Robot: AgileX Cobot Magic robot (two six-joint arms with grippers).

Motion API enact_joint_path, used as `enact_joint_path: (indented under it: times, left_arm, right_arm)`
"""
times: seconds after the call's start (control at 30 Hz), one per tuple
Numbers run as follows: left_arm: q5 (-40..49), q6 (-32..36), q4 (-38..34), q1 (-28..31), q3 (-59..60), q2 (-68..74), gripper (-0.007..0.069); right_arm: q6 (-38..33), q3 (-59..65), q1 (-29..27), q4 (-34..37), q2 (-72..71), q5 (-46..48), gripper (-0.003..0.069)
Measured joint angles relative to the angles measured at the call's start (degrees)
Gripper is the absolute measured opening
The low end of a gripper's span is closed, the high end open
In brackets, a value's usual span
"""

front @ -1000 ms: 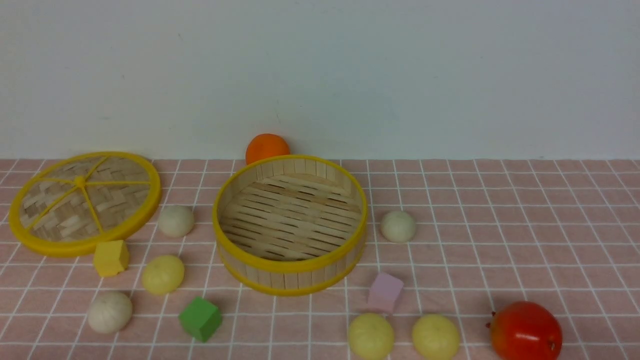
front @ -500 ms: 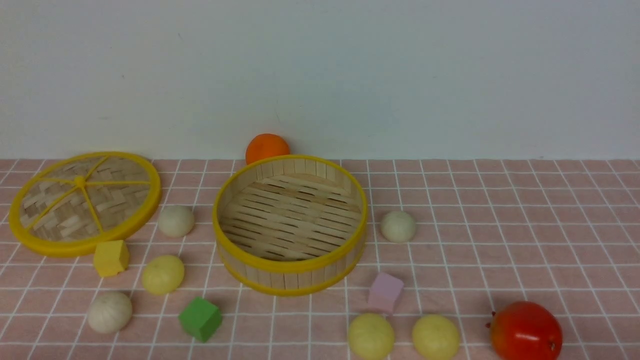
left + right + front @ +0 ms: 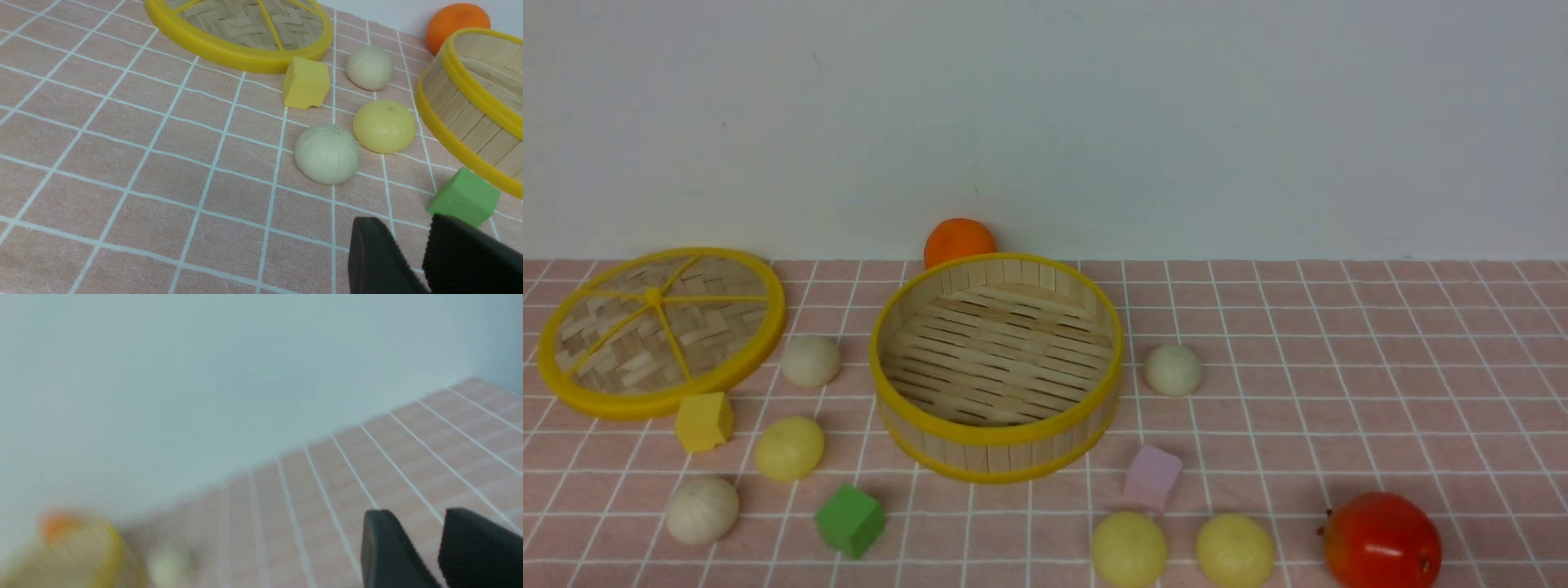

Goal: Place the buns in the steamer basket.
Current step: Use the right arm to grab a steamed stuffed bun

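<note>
The steamer basket stands open in the middle of the front view with its floor bare. Its lid lies flat at the left edge, well apart, presumably so buns can drop straight in from above. None is in yet.

All six buns rest on the surface:
- At lower left are the upper off-white bun, the left yellow bun and the lower off-white bun.
- Just right of the basket is the right off-white bun.
- At the bottom edge, right of centre, are the bottom yellow bun and its yellow neighbour.

That split likely gives each arm its own share. The orange behind the basket, the red fruit at lower right and the green block look like distractors.

Neither arm shows in the front view. In the left wrist view the left jaws are parted and empty above the surface. Their camera faces the lower-left cluster, but I judge the first pick lies on the right. The right jaws are likewise parted and hold nothing; their view is blurred.

Set against the earlier front views, nothing has shifted.
</note>
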Motion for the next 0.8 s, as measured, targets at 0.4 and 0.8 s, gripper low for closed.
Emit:
enact_joint_path:
  times: [0.4,0.8]
  left_arm:
    - [0.0,0.0,0.0,0.0,0.0,0.0,0.024]
    - [0.0,0.0,0.0,0.0,0.0,0.0,0.024]
  right_arm:
    - [2.25,-3.6,0.0,8.38,0.0,-2.2,0.0242]
    - [-7.89,-28.13,0.8,4.83,23.42,30.11,0.0242]
